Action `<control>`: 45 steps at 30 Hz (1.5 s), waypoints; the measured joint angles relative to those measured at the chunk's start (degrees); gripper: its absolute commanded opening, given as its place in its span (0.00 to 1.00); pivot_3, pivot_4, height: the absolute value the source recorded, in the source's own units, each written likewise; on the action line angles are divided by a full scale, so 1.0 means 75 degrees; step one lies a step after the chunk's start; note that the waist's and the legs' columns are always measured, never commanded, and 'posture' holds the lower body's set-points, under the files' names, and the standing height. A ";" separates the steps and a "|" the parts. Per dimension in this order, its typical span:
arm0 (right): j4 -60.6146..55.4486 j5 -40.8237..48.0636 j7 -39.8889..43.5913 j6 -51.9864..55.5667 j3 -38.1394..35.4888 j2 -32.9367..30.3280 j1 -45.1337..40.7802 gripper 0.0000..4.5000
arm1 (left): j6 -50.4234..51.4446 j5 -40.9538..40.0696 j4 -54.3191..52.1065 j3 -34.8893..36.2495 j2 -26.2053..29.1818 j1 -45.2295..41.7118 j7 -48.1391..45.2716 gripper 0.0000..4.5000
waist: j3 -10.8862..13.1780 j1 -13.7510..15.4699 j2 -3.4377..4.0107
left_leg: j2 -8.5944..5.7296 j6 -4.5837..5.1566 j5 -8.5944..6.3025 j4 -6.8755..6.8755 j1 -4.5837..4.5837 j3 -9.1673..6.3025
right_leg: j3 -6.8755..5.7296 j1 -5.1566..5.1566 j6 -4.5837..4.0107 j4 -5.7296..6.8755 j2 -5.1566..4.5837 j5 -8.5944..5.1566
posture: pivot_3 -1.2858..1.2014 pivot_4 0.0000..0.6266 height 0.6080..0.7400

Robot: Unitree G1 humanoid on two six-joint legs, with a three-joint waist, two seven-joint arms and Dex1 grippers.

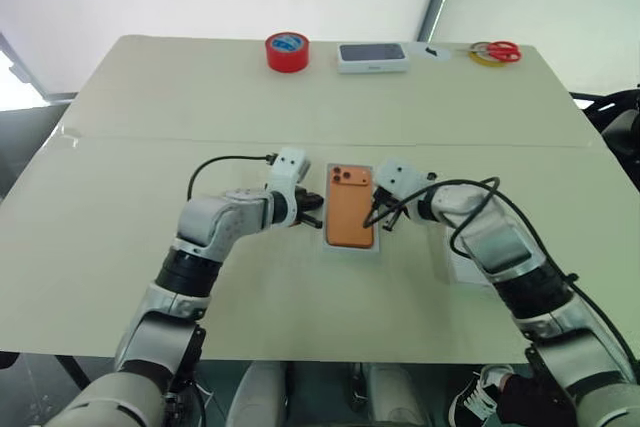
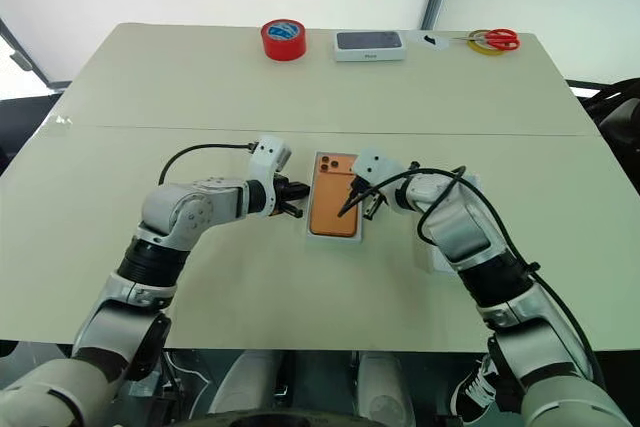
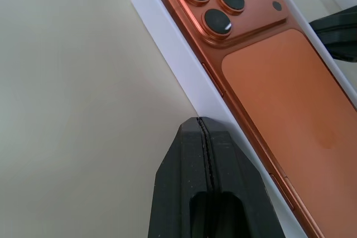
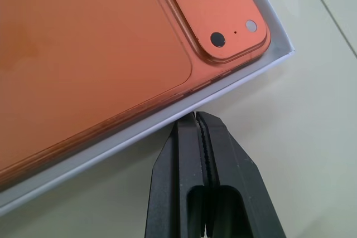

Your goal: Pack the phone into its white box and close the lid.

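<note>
The step in hand looked to be seating the flat orange smartphone with its three-lens camera cluster [image 1: 349, 205] squarely in the shallow white cardboard box [image 3: 184, 65] before the lid went on. To do it well, both closed tips would best press the box walls evenly from either side, so the box stayed square and the phone dropped level rather than riding up on one edge; any push should stay low on the wall, not on the phone's back.

The left gripper [image 3: 204, 132] had its two black fingers pressed fully together, holding nothing, its tip touching or just beside the box's long wall, with the phone just beyond that wall. The right gripper [image 4: 198, 124] was likewise fully closed and empty, its tip right at the opposite long wall near the camera corner. The phone lay back up inside the box, between the two grippers.
</note>
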 measured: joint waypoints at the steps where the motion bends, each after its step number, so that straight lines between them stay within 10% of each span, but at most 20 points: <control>1: -0.0140 0.0009 0.0063 0.0090 -0.0035 -0.0113 0.0079 0.00 | 0.0072 0.0001 -0.0040 -0.0050 -0.0048 -0.0002 -0.0037 0.00 | 0.0000 -0.0009 0.0000 | 0.0000 0.0002 -0.0001 0.0001 0.0000 0.0001 | 0.0000 0.0000 0.0001 0.0000 -0.0001 0.0000 | 0.52 0.24 1.00; 37: -0.2021 0.0445 0.0411 0.0907 -0.1352 -0.1896 0.2083 0.00 | 0.0517 0.0676 -0.0009 -0.0334 -0.1463 0.0173 -0.0805 0.00 | -0.0001 -0.0016 0.0002 | 0.0001 0.0004 0.0003 0.0014 0.0011 0.0000 | 0.0003 0.0007 -0.0001 0.0013 0.0005 -0.0001 | 0.52 0.24 1.00; 45: -0.2430 0.1454 0.0955 0.2051 -0.2583 -0.2462 0.1849 0.78 | 0.0372 0.0622 -0.1175 0.0420 -0.0352 0.0641 -0.1002 0.00 | -0.0002 -0.0052 0.0006 | 0.0015 0.0004 0.0003 0.0013 0.0021 0.0002 | 0.0005 0.0006 -0.0005 0.0021 0.0017 -0.0001 | 0.52 0.24 1.00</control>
